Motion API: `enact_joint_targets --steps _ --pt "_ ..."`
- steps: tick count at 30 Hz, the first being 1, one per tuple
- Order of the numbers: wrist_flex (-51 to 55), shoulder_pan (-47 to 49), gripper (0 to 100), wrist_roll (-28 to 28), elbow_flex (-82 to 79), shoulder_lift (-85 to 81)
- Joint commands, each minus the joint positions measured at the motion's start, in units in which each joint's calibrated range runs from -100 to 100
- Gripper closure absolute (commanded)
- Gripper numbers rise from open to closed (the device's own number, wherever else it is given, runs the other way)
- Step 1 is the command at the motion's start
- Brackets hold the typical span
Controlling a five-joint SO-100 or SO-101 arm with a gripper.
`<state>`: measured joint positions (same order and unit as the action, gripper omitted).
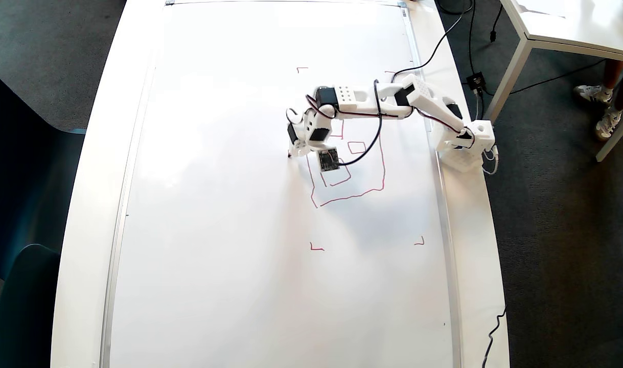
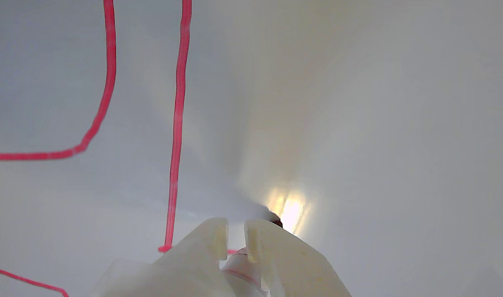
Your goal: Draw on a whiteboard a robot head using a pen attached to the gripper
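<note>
Pincer [image 2: 236,234] of mine clamps the pen [image 2: 244,268] nearly upright, tip down at the whiteboard [image 1: 229,230], beside the robot head [image 1: 348,174] outline.

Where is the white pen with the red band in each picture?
Overhead view: slim white red-banded pen points down at the left end of the arm.
Wrist view: pen sits bottom middle, between the claw fingers.
Shared landmark: the red line drawing beside it.
</note>
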<state>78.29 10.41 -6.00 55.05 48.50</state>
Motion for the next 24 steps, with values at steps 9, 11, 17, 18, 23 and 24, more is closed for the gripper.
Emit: enact_joint_targets --steps 9,11,17,18,23,24 --pt "-1.84 0.61 99 0.21 1.10 -0.24" --pt "-4.71 0.61 99 0.21 0.65 -0.24" --pt "-10.61 0.68 99 0.21 0.38 -0.15" --pt "-10.61 0.68 99 0.21 0.38 -0.15" --pt "-10.27 0.46 99 0.10 -0.62 -0.32" --pt "-9.74 0.53 99 0.10 -0.62 -0.32"
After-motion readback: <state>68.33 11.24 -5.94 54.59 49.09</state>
